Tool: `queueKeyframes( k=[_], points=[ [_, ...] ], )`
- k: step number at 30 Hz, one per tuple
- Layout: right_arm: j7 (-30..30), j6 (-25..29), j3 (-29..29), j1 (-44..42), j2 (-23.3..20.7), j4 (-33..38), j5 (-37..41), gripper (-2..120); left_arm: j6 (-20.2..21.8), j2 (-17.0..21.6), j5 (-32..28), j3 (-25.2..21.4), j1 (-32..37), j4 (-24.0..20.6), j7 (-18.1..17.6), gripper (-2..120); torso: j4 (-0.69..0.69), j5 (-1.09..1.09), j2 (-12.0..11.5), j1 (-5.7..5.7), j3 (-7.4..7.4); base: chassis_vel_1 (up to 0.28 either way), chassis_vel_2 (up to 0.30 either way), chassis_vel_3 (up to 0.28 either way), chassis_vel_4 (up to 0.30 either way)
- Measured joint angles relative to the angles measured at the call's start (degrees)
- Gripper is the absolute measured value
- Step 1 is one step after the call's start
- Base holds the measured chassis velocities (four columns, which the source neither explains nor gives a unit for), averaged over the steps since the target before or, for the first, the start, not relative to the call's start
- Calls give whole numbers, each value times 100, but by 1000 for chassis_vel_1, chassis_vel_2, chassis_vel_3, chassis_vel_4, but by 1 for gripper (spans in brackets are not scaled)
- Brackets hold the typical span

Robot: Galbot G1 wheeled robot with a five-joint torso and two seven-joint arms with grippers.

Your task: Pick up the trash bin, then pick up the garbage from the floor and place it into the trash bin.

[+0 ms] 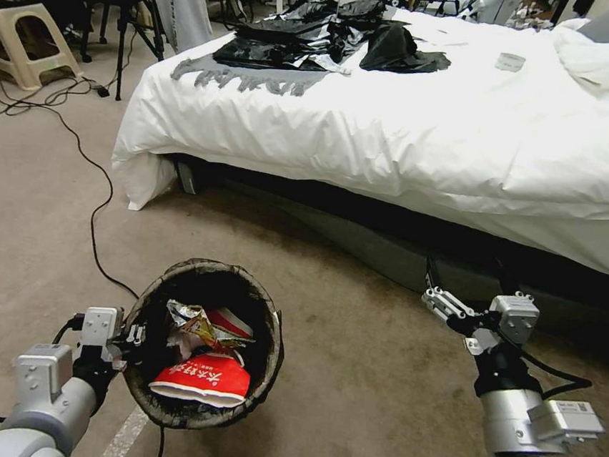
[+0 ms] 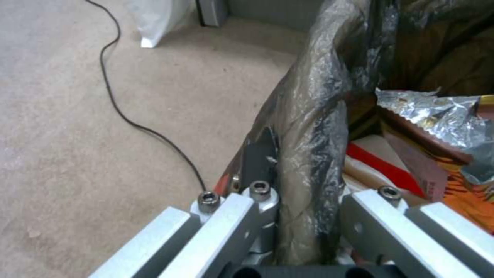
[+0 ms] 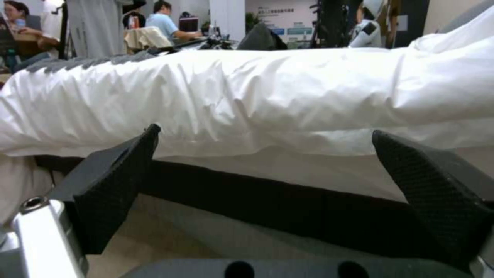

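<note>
Left gripper (image 1: pixel 134 338) clamped on the near-left rim of the trash bin (image 1: pixel 272 355), one finger outside the wall, the other inside, pinching the crinkly dark liner; the left wrist view shows the liner-wrapped rim (image 2: pixel 308 154) squeezed between the metal fingers. Bin sits tilted toward the camera over the floor (image 1: pixel 348 376), well short of the bed's near edge. Inside it lies the garbage: a red-and-white paper cup (image 1: pixel 202 384) lowest, a second cup (image 1: pixel 232 322) and a silver-lined yellow wrapper (image 1: pixel 195 322) above it. Right gripper (image 1: pixel 437 281) held out over the carpet near the bed's dark base, fingers spread wide with nothing between them; black pads (image 3: pixel 110 185) frame the white duvet (image 3: pixel 268 100). A black cable (image 1: pixel 94 215) snakes across the carpet to the left of the bin.
</note>
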Motion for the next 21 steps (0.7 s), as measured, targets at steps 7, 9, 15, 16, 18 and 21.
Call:
queueKeyframes(
  k=[7,9,15,16,18,21],
  points=[
    [7,-17,-53,-54,79,-134,-100,100,4,-38,-44,8,-75,0,0,0,0,0,0,0,0,49,46,49,48],
    [8,-21,-61,-64,79,-164,-114,100,4,-56,-50,8,-80,0,-1,0,0,0,0,-1,0,61,67,69,63],
    [37,-43,-134,-108,83,-264,-130,100,3,-76,-76,2,-81,0,-3,0,0,1,0,0,0,62,52,68,60],
    [49,-58,-161,-125,87,-304,-141,100,2,-75,-94,-5,-88,0,-5,0,0,1,0,0,0,41,45,46,61],
    [53,-61,-165,-129,87,-330,-153,100,1,-76,-103,-6,-93,0,-8,0,0,1,0,0,0,67,59,46,49],
    [84,-73,-161,-131,75,-384,-156,100,-2,-94,-108,-6,-100,0,-12,0,0,0,0,-1,1,67,65,47,54]
  ],
)
